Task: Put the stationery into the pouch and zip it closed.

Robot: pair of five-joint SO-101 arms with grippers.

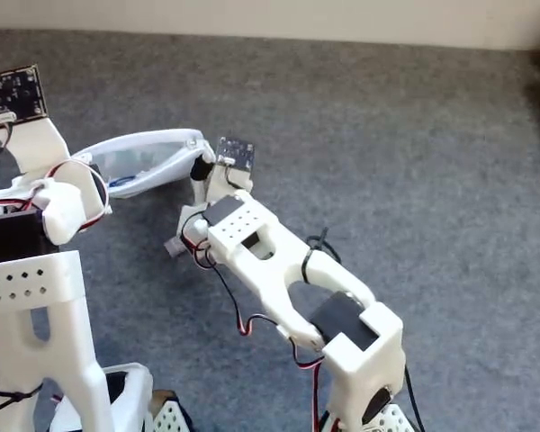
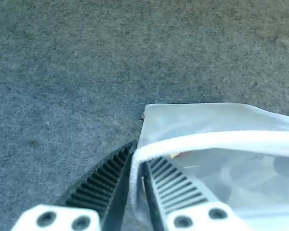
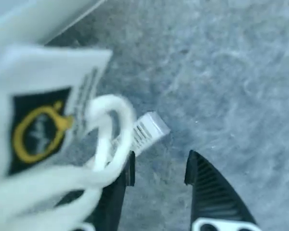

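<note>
A translucent white pouch (image 1: 148, 153) is held above the grey carpet between the two arms, and a blue item (image 1: 121, 183) shows through its side. My left gripper (image 2: 138, 163) is shut on the pouch's white rim (image 2: 207, 139), with its ribbed fingers (image 2: 101, 180) pinching one end. Pale shapes show faintly through the pouch wall there. My right gripper (image 3: 159, 168) is open at the pouch's other end (image 1: 198, 168). A white cord loop (image 3: 111, 125) hangs just beside one finger, and a small printed block lies on the carpet by it. A larger white label (image 3: 43, 110) with a yellow ring sits close by.
Grey carpet (image 1: 405, 135) stretches to the right and far side of the pouch. A pale wall edge (image 1: 297, 18) runs along the back. The arm bases (image 1: 36, 360) stand at the near side.
</note>
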